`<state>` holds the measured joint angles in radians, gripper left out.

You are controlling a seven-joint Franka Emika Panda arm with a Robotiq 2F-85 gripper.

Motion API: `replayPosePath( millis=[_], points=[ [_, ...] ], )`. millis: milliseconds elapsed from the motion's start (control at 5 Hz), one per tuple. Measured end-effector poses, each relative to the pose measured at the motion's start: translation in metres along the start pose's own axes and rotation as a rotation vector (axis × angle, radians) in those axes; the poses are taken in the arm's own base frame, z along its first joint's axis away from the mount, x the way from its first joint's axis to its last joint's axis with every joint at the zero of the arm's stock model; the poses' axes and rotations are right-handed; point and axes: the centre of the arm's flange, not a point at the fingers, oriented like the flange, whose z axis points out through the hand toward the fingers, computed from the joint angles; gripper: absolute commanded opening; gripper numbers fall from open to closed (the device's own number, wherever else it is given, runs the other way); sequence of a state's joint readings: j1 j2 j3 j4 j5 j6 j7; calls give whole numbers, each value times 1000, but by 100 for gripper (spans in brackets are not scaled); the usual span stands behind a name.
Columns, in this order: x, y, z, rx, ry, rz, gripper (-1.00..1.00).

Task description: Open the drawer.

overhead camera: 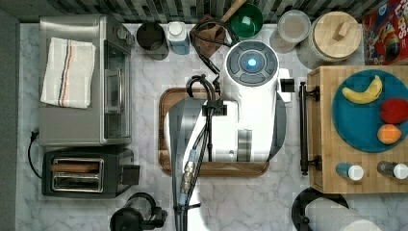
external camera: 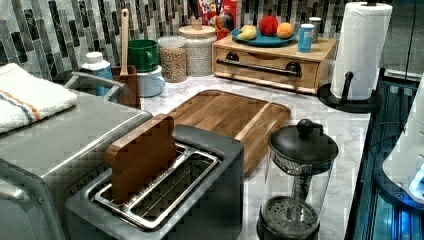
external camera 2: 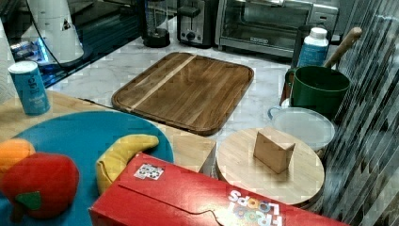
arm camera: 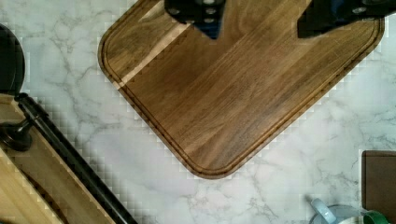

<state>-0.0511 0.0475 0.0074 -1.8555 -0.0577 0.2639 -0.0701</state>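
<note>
While the arm hung over the brown tray in the top view, the drawer sat shut beside it. In the left view, a plate held fruit. In the wrist view, the pincer gaped open, empty, drawer handle well apart.

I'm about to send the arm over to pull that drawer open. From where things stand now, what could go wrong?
1. The gripper hangs open over the wooden tray, apart from the black bar handle; a skewed approach could strike a mount instead of straddling the bar.
2. The drawer unit carries a blue plate of fruit and two shakers; a sharp pull might topple them.
3. The paper towel roll stands close beside the drawer and could get clipped.
</note>
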Motion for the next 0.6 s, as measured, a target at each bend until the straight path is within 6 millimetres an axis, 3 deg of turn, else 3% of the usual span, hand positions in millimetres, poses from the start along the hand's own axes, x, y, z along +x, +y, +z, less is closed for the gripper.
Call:
replayPosePath(
  millis=[600],
  points=[
    [1, 1, 23, -19, 5, -9, 100]
  ],
)
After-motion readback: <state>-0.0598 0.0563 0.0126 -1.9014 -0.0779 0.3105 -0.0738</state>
